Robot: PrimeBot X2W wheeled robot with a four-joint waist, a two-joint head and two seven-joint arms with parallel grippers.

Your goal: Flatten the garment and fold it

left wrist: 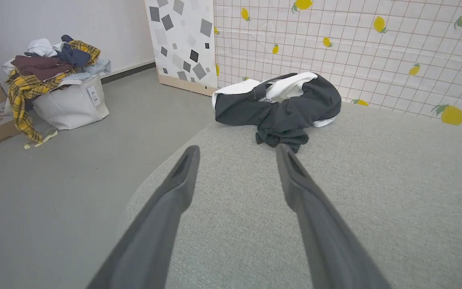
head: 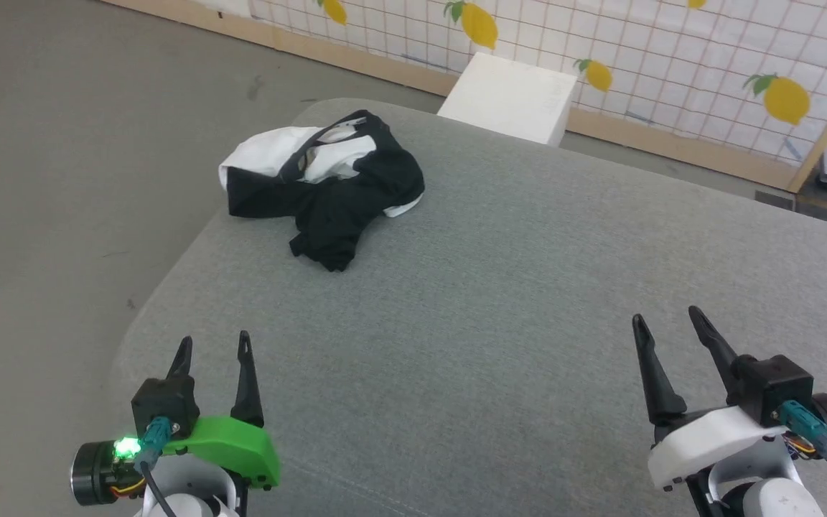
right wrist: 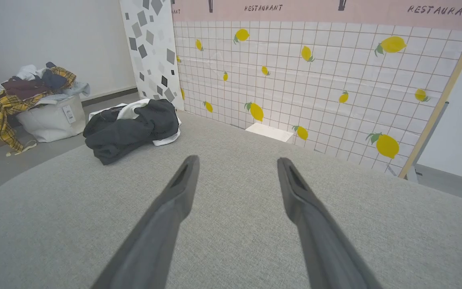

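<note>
- shirt lies crumpled in a heap at far-left corner of grey cushion, close to its edge. black sleeves/shoulders are bunched over the white body, neckline up.
- left gripper & right gripper: both spread wide, empty, at the near side, well apart from shirt.
- handling, prob: light, soft, limp cotton. won't keep shape, will drape & drag a bit on the fabric top. not fragile.
- where to grab, imo: pinch a single layer at the outer edges, one black shoulder/sleeve per gripper, then lift & spread. skip the middle bunch, since that takes several layers.
- risk: heap sits near the edge, so a leftward pull could slide it off.
</note>
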